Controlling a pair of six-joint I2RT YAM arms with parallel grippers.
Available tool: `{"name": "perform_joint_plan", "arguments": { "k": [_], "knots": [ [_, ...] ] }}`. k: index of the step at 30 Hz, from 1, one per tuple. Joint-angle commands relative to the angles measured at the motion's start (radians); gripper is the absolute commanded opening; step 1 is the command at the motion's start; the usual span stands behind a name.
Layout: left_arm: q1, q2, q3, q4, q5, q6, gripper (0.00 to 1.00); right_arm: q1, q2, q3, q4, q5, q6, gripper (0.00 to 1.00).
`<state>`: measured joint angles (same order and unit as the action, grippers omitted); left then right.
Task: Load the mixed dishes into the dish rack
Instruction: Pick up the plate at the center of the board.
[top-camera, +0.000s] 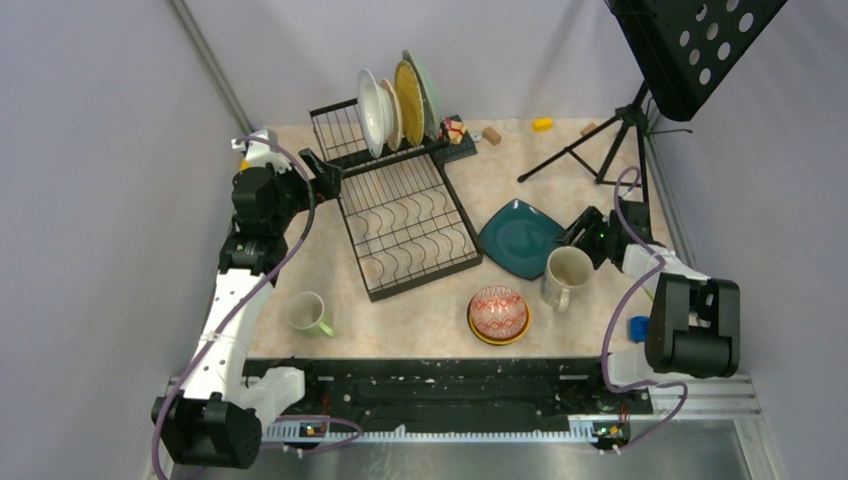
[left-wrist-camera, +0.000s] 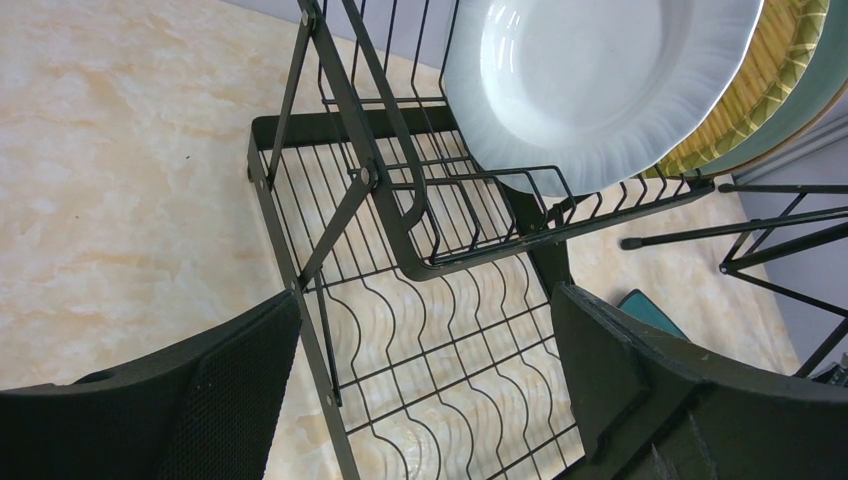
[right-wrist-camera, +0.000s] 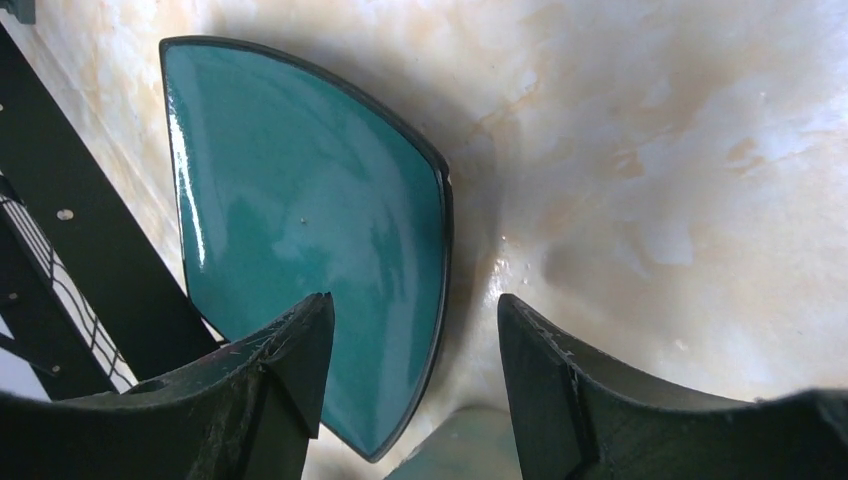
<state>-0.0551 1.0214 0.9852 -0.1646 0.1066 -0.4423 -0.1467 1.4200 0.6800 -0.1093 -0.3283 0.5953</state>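
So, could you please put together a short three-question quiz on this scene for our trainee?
1. True or false: the white plate stands upright in the raised section of the dish rack.
2. Pick one. The dark teal plate: A) stands in the rack; B) lies flat on the table; C) is lifted off the table.
3. Short answer: which end effector is at that plate's rim, and how do its jaws stand?

Key: 1 true. 2 B. 3 the right end effector, jaws open, nothing gripped.
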Motion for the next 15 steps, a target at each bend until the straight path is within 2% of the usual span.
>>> {"name": "perform_joint_plan", "arguments": {
  "k": [1, 15],
  "knots": [
    [0.003, -0.005, -0.006, 0.059, 0.009, 0.007, 0.99, -0.011, 0.042, -0.017, 0.115, -0.064, 0.041, 0.62],
    [0.003, -0.001, -0.003, 0.060, 0.012, 0.005, 0.99, -0.011, 0.133, -0.109, 0.348, -0.195, 0.156, 0.61]
  ]
}}
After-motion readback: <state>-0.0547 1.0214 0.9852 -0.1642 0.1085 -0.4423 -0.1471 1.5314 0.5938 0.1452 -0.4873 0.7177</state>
